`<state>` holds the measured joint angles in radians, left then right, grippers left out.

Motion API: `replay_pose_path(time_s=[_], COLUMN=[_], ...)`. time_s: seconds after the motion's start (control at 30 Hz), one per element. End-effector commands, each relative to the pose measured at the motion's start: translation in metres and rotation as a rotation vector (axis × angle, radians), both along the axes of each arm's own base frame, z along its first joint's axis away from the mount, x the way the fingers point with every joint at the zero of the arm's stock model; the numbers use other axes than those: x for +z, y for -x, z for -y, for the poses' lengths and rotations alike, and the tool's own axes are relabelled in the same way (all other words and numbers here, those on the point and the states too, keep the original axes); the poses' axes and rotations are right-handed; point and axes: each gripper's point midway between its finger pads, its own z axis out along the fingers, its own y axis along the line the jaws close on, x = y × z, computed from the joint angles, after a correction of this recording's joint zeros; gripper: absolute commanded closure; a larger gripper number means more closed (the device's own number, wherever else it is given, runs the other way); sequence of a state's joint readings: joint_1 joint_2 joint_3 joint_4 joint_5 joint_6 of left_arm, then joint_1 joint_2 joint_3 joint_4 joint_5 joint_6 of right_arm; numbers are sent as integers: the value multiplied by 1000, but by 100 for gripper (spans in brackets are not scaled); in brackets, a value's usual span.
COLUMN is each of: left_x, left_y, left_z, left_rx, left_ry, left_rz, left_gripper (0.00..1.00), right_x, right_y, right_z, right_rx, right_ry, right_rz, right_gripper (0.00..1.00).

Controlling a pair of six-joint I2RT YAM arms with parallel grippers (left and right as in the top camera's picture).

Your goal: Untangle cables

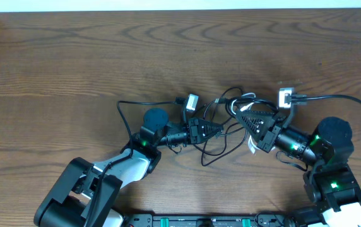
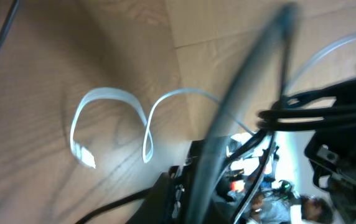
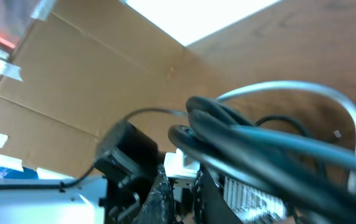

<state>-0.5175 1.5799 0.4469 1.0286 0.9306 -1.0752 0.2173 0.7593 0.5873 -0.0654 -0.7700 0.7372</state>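
Note:
The cables (image 1: 231, 107) lie tangled mid-table: thin black cords looping with a white one (image 1: 252, 145), and small plug ends (image 1: 192, 101) (image 1: 286, 96) at either side. My left gripper (image 1: 218, 129) points right into the tangle with its jaws together on a black cable (image 2: 252, 74), which runs blurred across the left wrist view. The white cable (image 2: 109, 115) loops on the wood there. My right gripper (image 1: 239, 116) points left, close to the left one. In the right wrist view its fingers (image 3: 183, 186) are shut below a white plug (image 3: 181, 163), and black cables (image 3: 259, 140) cross just above.
The wooden table (image 1: 73, 57) stretches behind and to the left of the tangle. A thicker black arm cable (image 1: 351, 101) arcs at the right. A black cord loop (image 1: 127, 110) reaches left beside the left arm. The two arms sit near the front edge.

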Motion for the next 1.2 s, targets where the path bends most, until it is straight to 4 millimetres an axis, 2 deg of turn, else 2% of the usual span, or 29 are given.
replay_pose_path(time_s=[0.0, 0.07, 0.13, 0.33, 0.53, 0.6, 0.73, 0.87, 1.07, 1.17], left_x=[8, 8, 8, 8, 7, 6, 5, 5, 5, 4], left_y=[-8, -11, -15, -30, -40, -47, -64, -70, -77, -73], left_z=[-3, -5, -8, -23, -28, -32, -46, -53, -63, -59], left_rx=[24, 35, 49, 104, 157, 199, 286, 310, 336, 318], left_ry=[4, 3, 3, 1, -7, -13, -24, -34, -39, -41], left_rz=[59, 60, 59, 59, 63, 66, 70, 92, 103, 97], left_gripper=[51, 28, 17, 16, 16, 9, 8, 8, 8, 8], right_x=[-12, -21, -27, -34, -50, -55, -56, -57, -98, -109], right_y=[6, 9, 11, 14, 19, 23, 35, 53, 61, 61], right_z=[1, 2, 3, 3, 4, 4, -1, -8, 4, 5], right_rx=[37, 45, 49, 55, 64, 76, 158, 277, 254, 261], right_ry=[78, 112, 128, 139, 160, 174, 179, 190, 298, 316], right_rz=[45, 35, 19, -14, -93, -105, -82, -23, -185, -233], right_gripper=[99, 99, 99, 99, 99, 99, 99, 99, 99, 97])
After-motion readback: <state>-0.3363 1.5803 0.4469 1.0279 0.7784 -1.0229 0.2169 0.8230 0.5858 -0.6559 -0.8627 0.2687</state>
